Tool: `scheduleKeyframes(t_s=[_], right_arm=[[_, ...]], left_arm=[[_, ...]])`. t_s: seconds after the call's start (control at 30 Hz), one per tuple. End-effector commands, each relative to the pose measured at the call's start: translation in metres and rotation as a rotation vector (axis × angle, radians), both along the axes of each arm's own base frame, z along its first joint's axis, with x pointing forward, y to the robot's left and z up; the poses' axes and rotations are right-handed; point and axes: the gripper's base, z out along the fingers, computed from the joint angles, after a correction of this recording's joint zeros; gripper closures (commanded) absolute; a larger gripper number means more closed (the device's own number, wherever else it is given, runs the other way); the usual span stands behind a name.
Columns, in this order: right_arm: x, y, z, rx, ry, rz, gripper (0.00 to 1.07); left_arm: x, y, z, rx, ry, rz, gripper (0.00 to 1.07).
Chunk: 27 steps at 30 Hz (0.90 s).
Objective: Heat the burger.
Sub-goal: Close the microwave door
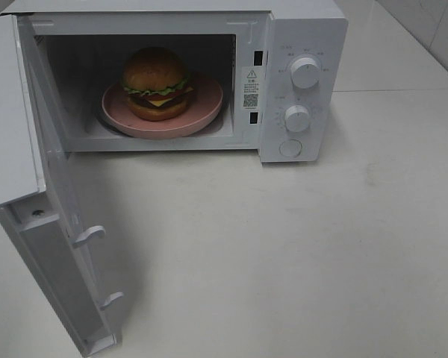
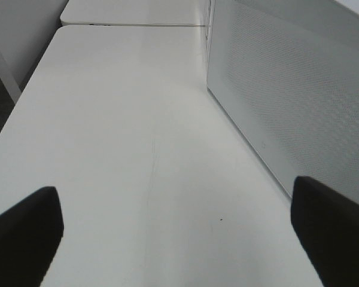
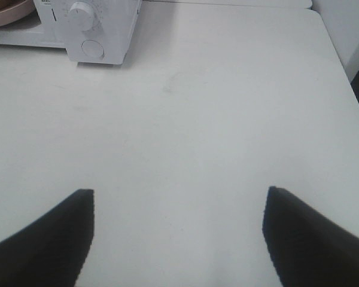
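Note:
The burger point(image 1: 157, 82), with a glossy brown bun, lettuce, tomato and patty, sits on a round pink plate point(image 1: 209, 112) inside the white microwave point(image 1: 306, 45). The microwave door point(image 1: 52, 246) hangs wide open toward the front left. Neither gripper shows in the high view. In the left wrist view my left gripper point(image 2: 173, 194) is open and empty over the bare table, beside the perforated door panel point(image 2: 287, 89). My right gripper point(image 3: 179, 192) is also open and empty, well back from the microwave's control panel point(image 3: 102, 24). A sliver of the plate point(image 3: 6, 13) shows there.
The control panel has two round knobs point(image 1: 305, 72) point(image 1: 296, 118) and a round button point(image 1: 290, 148) below them. The white table point(image 1: 299, 253) stretches in front and to the right of the microwave. A second table adjoins at the back point(image 1: 388, 52).

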Motion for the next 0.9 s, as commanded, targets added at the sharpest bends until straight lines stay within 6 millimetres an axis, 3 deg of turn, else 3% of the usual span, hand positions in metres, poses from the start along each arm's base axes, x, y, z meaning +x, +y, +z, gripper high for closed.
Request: scheduleKeyframes(t_s=[0.03, 0.9], right_arm=[[0.0011, 0.0006, -0.0033, 0.003, -0.051, 0.001, 0.32], [0.0011, 0.0005, -0.0033, 0.005, -0.051, -0.001, 0.32]], left_arm=[[-0.0024, -0.0002, -0.0001, -0.003, -0.024, -0.002, 0.09], [-0.0024, -0.0002, -0.0001, -0.003, -0.024, -0.002, 0.09]])
